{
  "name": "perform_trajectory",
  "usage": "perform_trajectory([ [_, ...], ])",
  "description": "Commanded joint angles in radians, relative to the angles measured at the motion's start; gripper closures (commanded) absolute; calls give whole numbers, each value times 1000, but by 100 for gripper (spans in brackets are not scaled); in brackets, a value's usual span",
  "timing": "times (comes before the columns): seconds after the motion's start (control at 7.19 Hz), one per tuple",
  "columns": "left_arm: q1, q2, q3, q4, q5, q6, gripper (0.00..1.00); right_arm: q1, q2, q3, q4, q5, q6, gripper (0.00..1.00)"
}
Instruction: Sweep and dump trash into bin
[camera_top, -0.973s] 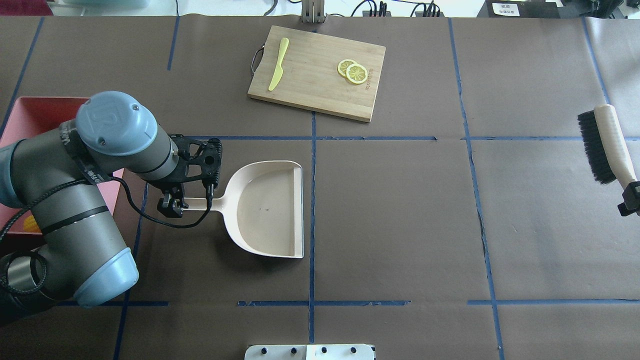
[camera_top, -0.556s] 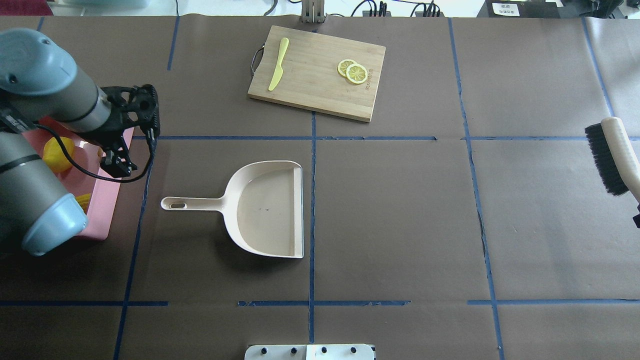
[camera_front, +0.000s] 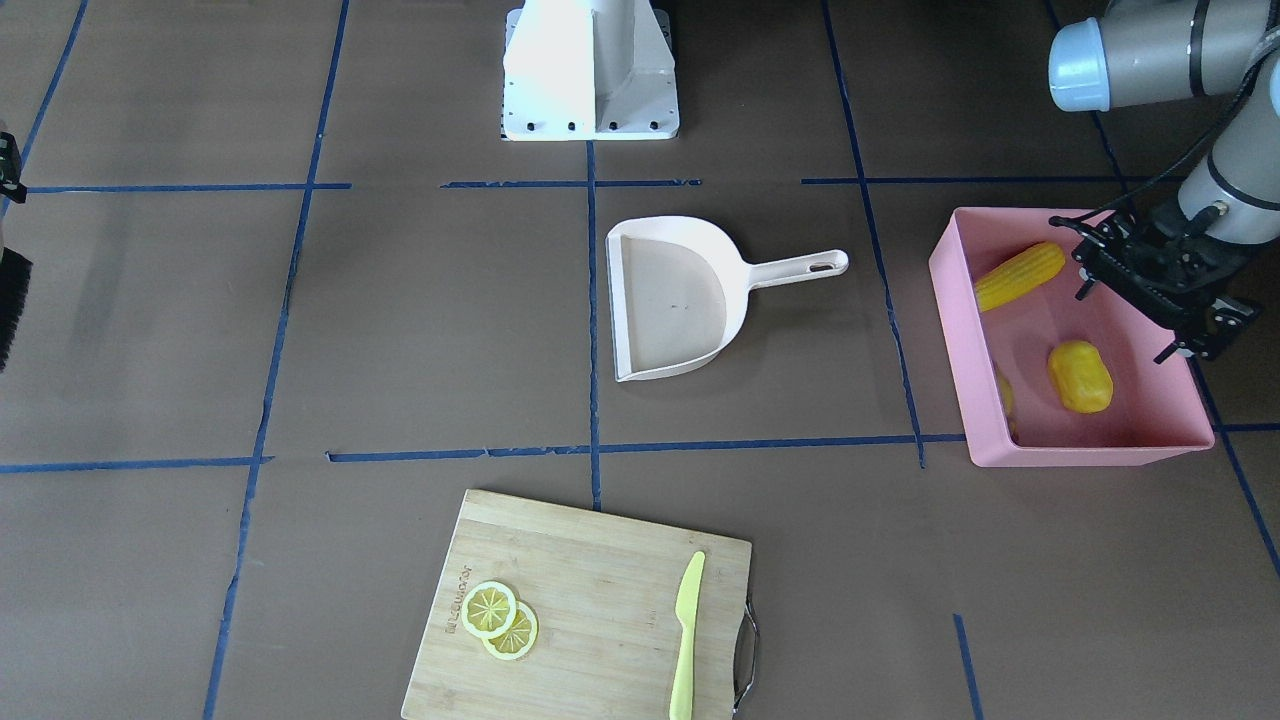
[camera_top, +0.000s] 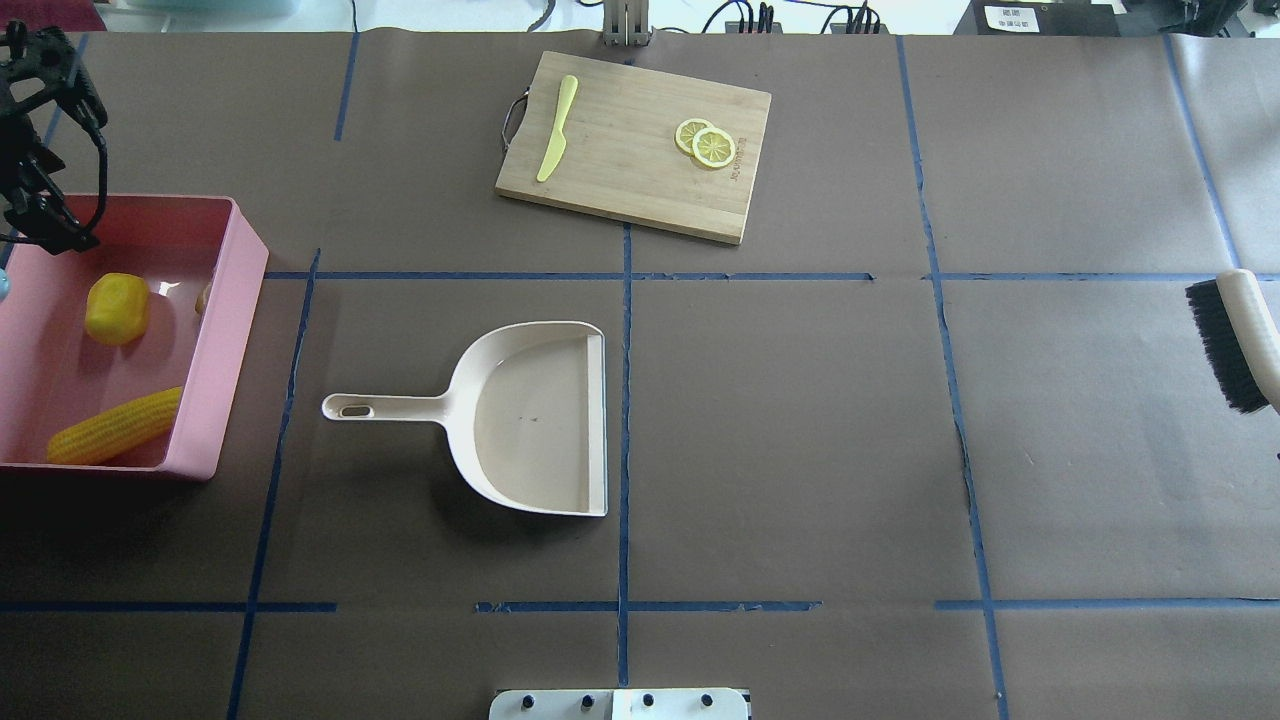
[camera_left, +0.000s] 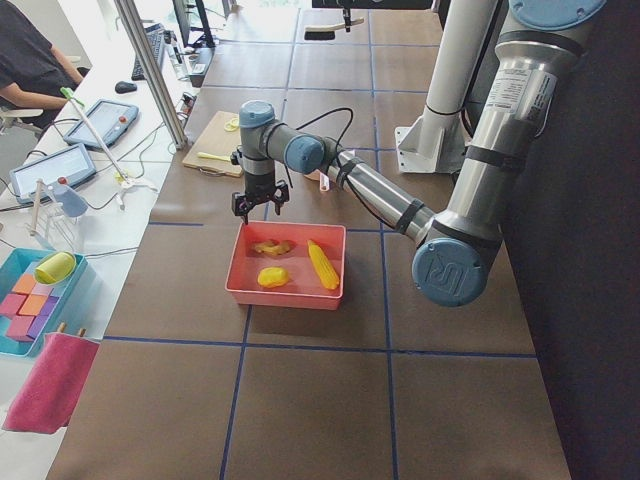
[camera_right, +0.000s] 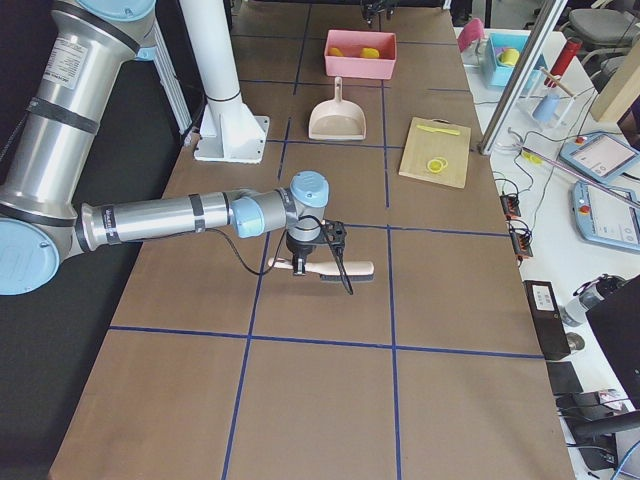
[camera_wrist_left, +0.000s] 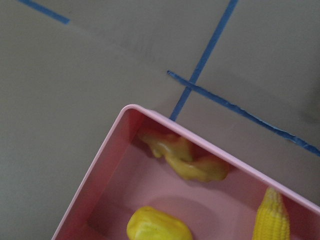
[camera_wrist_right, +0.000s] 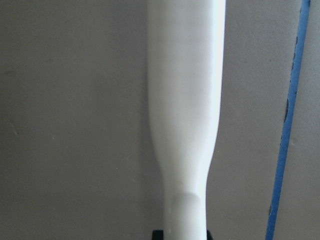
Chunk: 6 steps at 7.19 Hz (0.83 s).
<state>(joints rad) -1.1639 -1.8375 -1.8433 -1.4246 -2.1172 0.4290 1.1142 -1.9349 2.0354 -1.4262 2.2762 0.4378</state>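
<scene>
The pink bin (camera_top: 215, 340) stands at the table's left end. In it lie the corn cob (camera_top: 115, 427), the potato-like lump (camera_top: 117, 308) and the ginger root (camera_wrist_left: 185, 160), which the overhead view shows only partly behind the wall. My left gripper (camera_top: 42, 228) is open and empty above the bin's far corner; it also shows in the front view (camera_front: 1195, 330). My right gripper (camera_right: 303, 266) is shut on the white handle (camera_wrist_right: 185, 100) of a black-bristled brush (camera_top: 1240, 340), held at the table's right end.
The beige dustpan (camera_top: 530, 415) lies empty on the table near the middle, handle toward the bin. A wooden cutting board (camera_top: 640, 150) at the back carries a yellow-green knife (camera_top: 556, 130) and lemon slices (camera_top: 706, 143). The robot base plate (camera_front: 590, 115) is at the near edge.
My left gripper has let go of the dustpan handle and swung left and back to above the bin's far corner. The brush has moved a little toward the robot's side.
</scene>
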Motion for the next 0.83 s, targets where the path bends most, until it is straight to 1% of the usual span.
perform_trajectory([
  [0.0,-66,18,12,38,-82,-136,0,-4,37,-61,30,0,36,90],
  [0.14,-82,20,13,44,-93,-159,0,-8,54,-85,30,-1,39,90],
  [0.28,-83,20,19,55,-99,-227,0,-20,65,-101,49,-3,48,90],
  [0.7,-82,20,18,55,-101,-248,0,-85,73,-226,231,0,107,90],
])
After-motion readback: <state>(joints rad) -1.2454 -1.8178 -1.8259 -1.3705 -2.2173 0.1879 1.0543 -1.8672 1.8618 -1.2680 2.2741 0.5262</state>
